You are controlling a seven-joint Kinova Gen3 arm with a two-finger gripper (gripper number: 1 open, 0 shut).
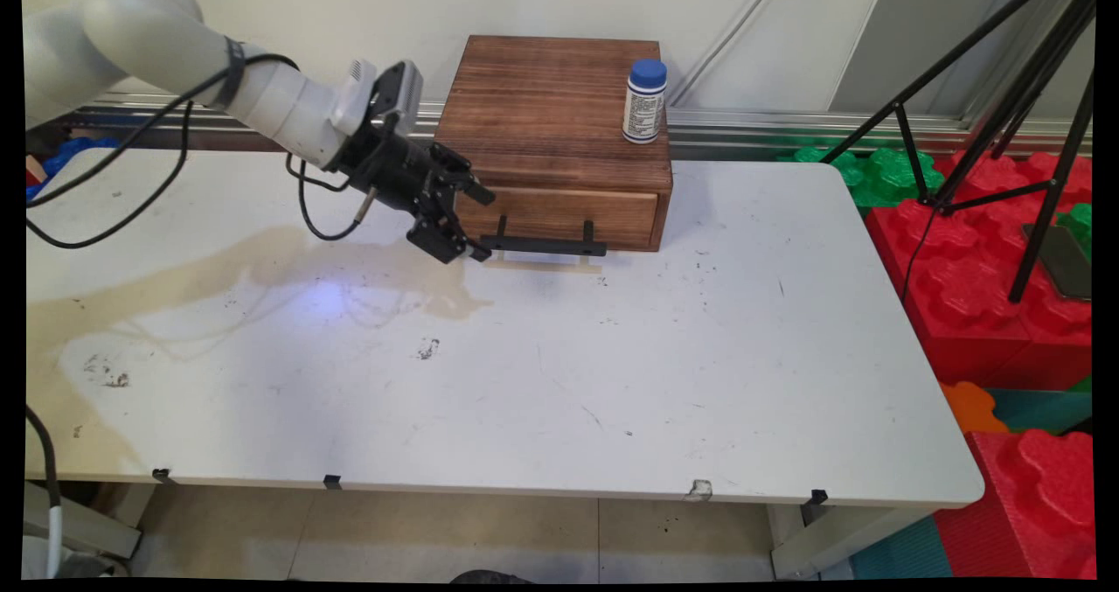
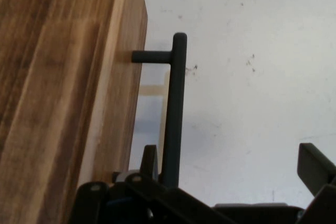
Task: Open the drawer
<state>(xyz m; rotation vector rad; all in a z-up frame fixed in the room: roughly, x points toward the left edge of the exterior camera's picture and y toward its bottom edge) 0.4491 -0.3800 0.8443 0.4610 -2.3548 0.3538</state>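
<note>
Table (image 1: pixel 612 382): white, scuffed; the arm's pale yellowish shadow falls on it left of the wooden box.
Gripper (image 1: pixel 472 220): black, at the left end of the box's handle, its fingers spread wide, one finger (image 2: pixel 149 163) between handle and drawer front, the other finger (image 2: pixel 315 169) well out on the table side.
Handle (image 1: pixel 542 244): black bar on two posts, standing off the drawer front.
Wooden box (image 1: pixel 559 128): dark brown, at the table's far edge, drawer (image 1: pixel 559 214) closed.
Bottle (image 1: pixel 644 100): white, blue cap, upright on the box's top right corner.
Foam blocks (image 1: pixel 970 286): red and green, right of the box, beyond the table.
</note>
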